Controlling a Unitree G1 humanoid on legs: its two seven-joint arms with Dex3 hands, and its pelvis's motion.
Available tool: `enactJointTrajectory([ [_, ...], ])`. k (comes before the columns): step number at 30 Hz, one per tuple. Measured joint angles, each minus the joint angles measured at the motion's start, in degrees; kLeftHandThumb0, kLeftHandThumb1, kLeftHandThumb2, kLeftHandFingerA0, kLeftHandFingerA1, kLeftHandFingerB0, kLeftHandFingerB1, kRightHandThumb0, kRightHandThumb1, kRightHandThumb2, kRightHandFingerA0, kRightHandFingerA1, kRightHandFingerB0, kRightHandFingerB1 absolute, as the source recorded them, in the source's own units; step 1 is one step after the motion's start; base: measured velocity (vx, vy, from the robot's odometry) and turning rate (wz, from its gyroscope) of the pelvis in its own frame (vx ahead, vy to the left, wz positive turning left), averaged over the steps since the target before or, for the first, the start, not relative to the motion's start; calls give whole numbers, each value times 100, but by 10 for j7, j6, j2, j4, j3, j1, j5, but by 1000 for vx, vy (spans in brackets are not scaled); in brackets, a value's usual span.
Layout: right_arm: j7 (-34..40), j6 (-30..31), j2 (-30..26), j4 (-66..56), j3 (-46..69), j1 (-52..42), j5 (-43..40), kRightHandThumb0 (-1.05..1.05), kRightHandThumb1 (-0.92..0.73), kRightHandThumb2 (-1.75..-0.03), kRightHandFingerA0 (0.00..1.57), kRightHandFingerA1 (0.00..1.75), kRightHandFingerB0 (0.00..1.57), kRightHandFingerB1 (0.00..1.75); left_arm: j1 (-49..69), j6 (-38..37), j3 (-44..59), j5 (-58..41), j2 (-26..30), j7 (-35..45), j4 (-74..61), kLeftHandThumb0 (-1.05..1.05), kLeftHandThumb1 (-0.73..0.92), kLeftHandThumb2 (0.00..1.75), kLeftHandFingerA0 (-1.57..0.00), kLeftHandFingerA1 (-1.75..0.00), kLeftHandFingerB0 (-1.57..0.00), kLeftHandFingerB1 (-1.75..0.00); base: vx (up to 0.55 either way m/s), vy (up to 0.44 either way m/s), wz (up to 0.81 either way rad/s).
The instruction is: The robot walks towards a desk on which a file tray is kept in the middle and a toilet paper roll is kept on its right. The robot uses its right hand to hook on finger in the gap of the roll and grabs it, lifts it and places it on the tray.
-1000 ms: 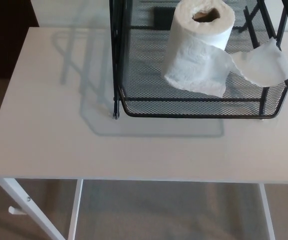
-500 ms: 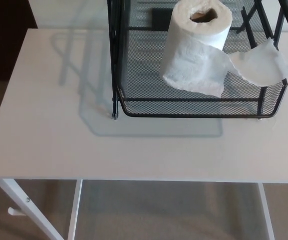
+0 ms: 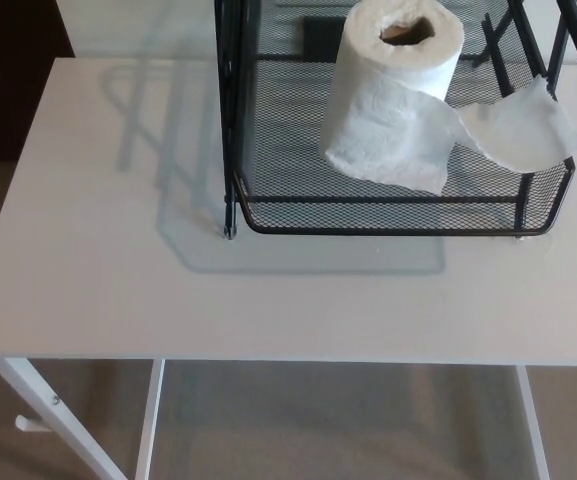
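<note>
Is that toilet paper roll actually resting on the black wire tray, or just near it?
Touching. The head view shows the toilet paper roll standing upright on the mesh floor of the tray, with no gap beneath it.

Beige carpet (image 3: 348, 430) along the bottom; a dark brown surface (image 3: 8, 90) in the upper left corner

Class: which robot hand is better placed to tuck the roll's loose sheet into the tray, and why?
Right, probably. Neither hand shows, but the loose sheet drapes over the right rim of the file tray, with the toilet paper roll upright beside it inside the tray.
</note>
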State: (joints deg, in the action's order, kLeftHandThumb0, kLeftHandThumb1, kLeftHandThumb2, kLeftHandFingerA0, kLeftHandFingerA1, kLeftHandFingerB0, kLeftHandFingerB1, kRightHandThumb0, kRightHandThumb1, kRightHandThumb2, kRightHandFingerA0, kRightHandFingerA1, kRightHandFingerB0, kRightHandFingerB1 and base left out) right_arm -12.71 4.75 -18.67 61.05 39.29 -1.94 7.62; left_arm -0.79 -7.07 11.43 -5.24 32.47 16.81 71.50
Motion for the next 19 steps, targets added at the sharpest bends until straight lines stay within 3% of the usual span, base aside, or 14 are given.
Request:
enactJointTrajectory([
  [14, 32, 0, -14, 6, -49, -4, -55, -76, -69, -61, 12, 68, 1, 28, -2, 0, 2, 6, 3, 4, 0, -91, 88, 66, -44, -77, -27, -59, 0, 0, 0],
  [15, 33, 0, -14, 7, -52, -4, -59, -76, -69, -61, 12, 68, 1, 28, -3, 0, 3, 6, 3, 4, 1, -91, 64, 109, -46, -77, -29, -64, 0, 0, 0],
  [16, 34, 0, -15, 7, -54, -4, -62, -76, -69, -61, 12, 68, 1, 28, -4, 0, 4, 6, 3, 4, 2, -93, 85, 65, -45, -80, -28, -61, 0, 0, 0],
  [19, 36, 0, -16, 8, -58, -3, -69, -76, -69, -61, 12, 68, 1, 28, -7, 2, 7, 6, 3, 4, 4, -89, 85, 66, -45, -74, -28, -56, 0, 0, 0],
])
